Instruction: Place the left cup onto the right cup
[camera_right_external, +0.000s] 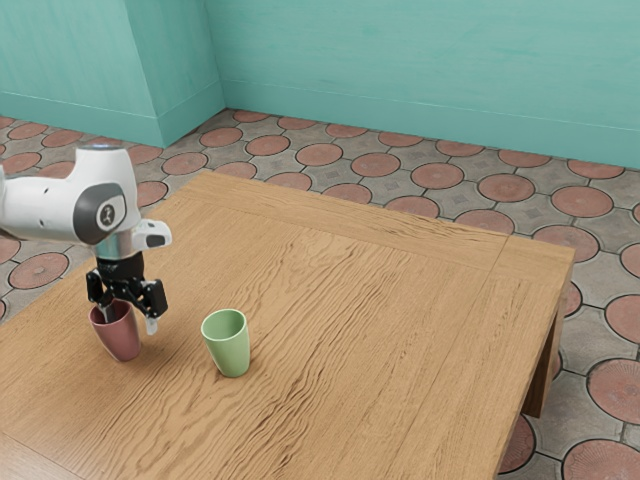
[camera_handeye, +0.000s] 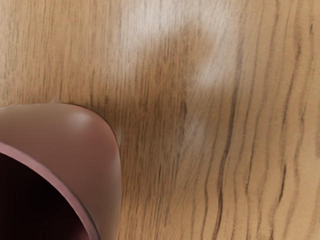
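Red cup (camera_right_external: 120, 338): sits near the surface's edge at the exterior view's left. It is upright rather than tilted, with its mouth up and its base pointing down. Whether the base touches the wood or hangs just above it cannot be told.
Red cup, wrist view (camera_handeye: 75, 145): it lies close under the hand, with its rounded outer wall and part of its dark inside on show.
Tool (camera_right_external: 125, 320): black, pointing down at the red cup's rim and open at that cup, with one finger at its mouth and the other out to the right.
Green cup (camera_right_external: 226, 342): stands upright with its mouth up, near the red cup on the exterior view's right. The two cups are apart and do not touch.
Arm (camera_right_external: 70, 205): white, coming in from the exterior view's left and bending down over the red cup.
Surface (camera_right_external: 380, 300): light wood with a strong grain, carrying both cups near its left front part.
Surface, wrist view (camera_handeye: 225, 125): bare grain beside the red cup, with a soft dark shade across it.
Floor (camera_right_external: 430, 175): round reddish tiles set in grey.
Wall (camera_right_external: 400, 50): plain teal, behind the surface.
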